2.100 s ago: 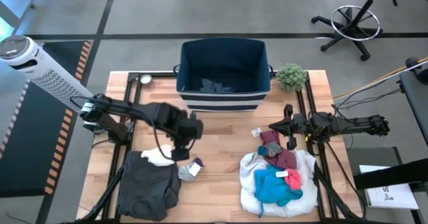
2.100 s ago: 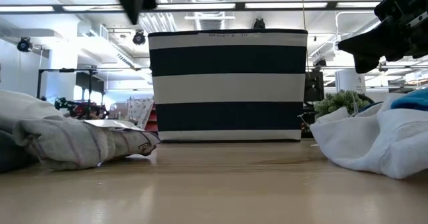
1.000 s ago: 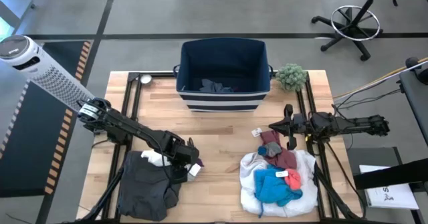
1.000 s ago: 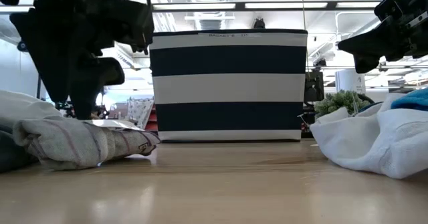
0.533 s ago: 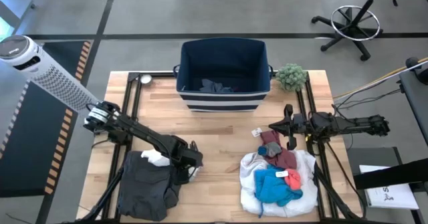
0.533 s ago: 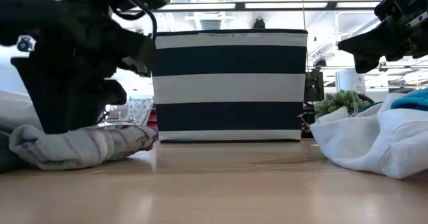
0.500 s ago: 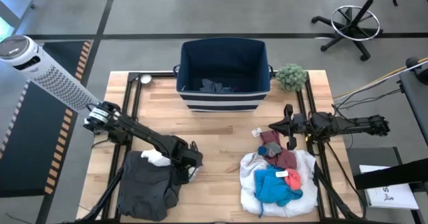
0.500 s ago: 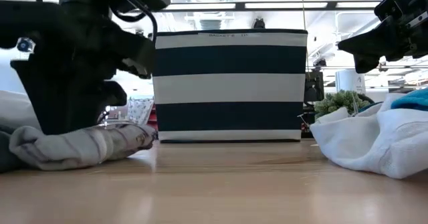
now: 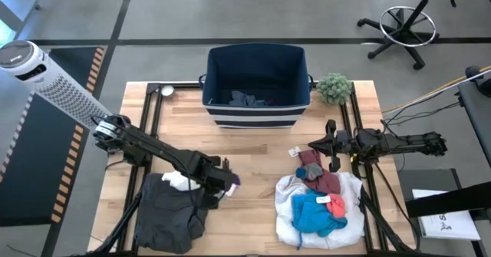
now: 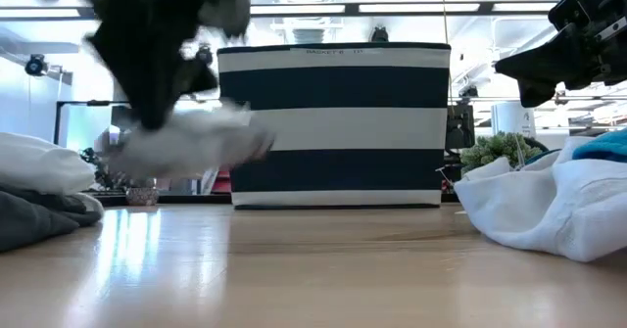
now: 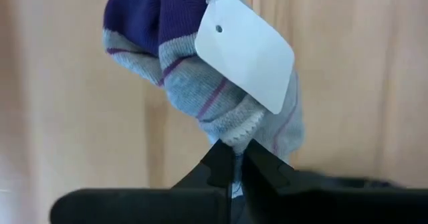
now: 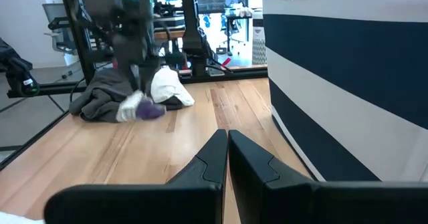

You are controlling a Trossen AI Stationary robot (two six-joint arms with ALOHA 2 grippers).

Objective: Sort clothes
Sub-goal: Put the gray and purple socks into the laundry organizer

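My left gripper (image 9: 222, 184) is shut on a small grey sock with purple stripes, a purple toe and a white tag (image 11: 200, 70), held above the table's near left part (image 10: 186, 142). Beside it lie a dark grey garment (image 9: 167, 211) and a white piece (image 9: 178, 180). My right gripper (image 9: 313, 144) is shut and empty, level above the table's right side. Below it lies a pile: maroon pieces (image 9: 322, 174), a bright blue one (image 9: 313, 215) and a pink one (image 9: 336, 205) on a large white garment (image 9: 288, 196). My left gripper pinches the sock's grey end (image 11: 239, 136), opposite the purple toe, between its two fingertips (image 11: 221, 162). The fingers come from above, pointing down. The sock is lifted clear of the table and hangs out sideways from the fingers (image 10: 211, 137).
A navy bin with white stripes (image 9: 257, 84) stands at the far middle with a grey piece (image 9: 247, 98) inside. A small green plant (image 9: 334, 87) sits at its right. Bare wood lies between the two piles.
My left gripper has come down on the grey sock lying beside the dark grey garment, taken hold of it and gone up. The sock, which lay flat on the table, now hangs clear of it.
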